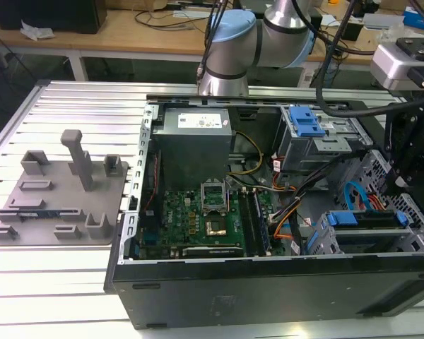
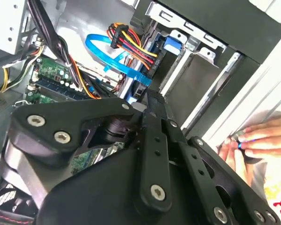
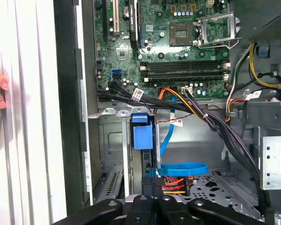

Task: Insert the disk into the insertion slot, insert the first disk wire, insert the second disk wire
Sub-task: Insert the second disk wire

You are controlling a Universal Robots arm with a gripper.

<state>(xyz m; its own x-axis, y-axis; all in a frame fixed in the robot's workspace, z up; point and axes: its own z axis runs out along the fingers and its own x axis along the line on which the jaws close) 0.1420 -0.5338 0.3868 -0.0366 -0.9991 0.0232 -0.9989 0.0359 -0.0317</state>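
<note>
One end effector sits nearest in the first wrist view, right at the back edge of the disk; it is closed. Touching or just beside its tip: one bundle of red, yellow and orange wires ending in a black plug, and one flat blue cable looping over it. That makes two disk wires. Both ends lie at the disk's rear, but whether either is fully seated cannot be told.

One disk, with its blue carrier showing, stands inside the slot, the grey cage by the case wall. The insertion step looks done, and work looks to be at the wire stage.

To do that stage well, the plug likely needs to be square to the port and pushed straight along the disk's length. The blue loop should be kept out of the way so it does not snag.

Two hands hold a small dark object outside the case wall, near the arm, and are a collision risk.

Farther off are one motherboard and one taller cage with a blue latch. One open computer case stands on the slatted surface. One grey fixture plate lies at the exterior view's left, well apart.
</note>
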